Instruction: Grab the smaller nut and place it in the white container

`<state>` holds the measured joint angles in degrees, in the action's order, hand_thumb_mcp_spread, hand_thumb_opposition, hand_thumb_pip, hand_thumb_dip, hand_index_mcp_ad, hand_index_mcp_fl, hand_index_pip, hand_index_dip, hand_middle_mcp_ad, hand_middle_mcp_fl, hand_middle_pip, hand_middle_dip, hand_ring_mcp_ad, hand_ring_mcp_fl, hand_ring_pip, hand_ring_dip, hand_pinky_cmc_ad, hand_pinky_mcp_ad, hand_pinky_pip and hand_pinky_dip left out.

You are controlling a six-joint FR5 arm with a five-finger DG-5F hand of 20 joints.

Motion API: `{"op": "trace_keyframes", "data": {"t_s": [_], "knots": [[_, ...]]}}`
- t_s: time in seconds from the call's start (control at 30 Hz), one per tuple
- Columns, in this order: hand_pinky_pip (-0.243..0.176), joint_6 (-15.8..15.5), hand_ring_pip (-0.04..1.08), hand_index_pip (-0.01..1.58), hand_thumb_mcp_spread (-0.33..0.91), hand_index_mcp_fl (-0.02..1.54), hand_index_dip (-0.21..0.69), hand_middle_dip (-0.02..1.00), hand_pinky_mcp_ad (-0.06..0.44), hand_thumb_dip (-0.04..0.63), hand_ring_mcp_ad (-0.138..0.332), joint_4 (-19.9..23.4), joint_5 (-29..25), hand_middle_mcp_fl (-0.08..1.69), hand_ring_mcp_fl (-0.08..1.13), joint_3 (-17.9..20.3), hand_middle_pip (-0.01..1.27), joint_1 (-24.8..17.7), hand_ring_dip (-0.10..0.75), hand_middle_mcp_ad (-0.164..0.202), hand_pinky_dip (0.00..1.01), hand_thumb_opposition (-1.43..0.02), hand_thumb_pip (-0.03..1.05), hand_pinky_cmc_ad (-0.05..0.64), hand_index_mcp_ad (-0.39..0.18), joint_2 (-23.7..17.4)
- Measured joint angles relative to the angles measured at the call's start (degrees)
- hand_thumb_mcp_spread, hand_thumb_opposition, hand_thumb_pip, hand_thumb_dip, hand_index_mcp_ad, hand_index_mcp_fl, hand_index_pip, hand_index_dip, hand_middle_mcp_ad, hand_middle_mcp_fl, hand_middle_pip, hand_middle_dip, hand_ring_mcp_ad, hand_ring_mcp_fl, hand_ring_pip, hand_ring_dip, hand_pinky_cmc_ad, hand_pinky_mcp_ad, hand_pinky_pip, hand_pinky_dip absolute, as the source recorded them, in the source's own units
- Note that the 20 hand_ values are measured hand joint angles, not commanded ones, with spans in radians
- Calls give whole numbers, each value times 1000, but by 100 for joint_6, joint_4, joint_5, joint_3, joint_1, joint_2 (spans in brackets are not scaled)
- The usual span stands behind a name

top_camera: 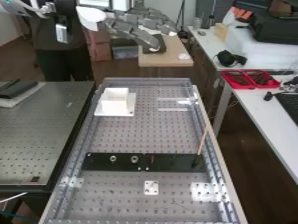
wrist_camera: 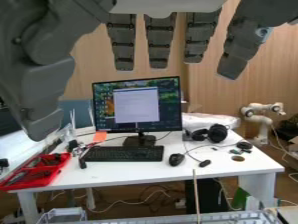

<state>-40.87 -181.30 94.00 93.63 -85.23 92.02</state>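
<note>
Perforated metal makes up the table [top_camera: 143,134] I am working over, with a black bar [top_camera: 169,162] lying across its near part. On the bar I see the smaller nut [top_camera: 113,158] and, just right of it, the larger nut. The white container [top_camera: 114,106] stands upright at the far left; I cannot make out what is inside.

My robot hand [top_camera: 141,36] is high beyond the far end, well apart from bar and container, its fingers [wrist_camera: 159,45] straight and holding nothing. So no grasp is under way. As the smaller nut is on the bar, I judge the whole job is left: reach, pinch, carry, release.
</note>
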Motion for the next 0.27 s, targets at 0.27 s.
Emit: {"op": "trace_keyframes", "data": {"t_s": [0.27], "knots": [[-113,-28,70,105,192,134,356,239,326,140,157,7,-38,56,9,16,110,2,131,59,316,-716,621,447,-96,-57]]}}
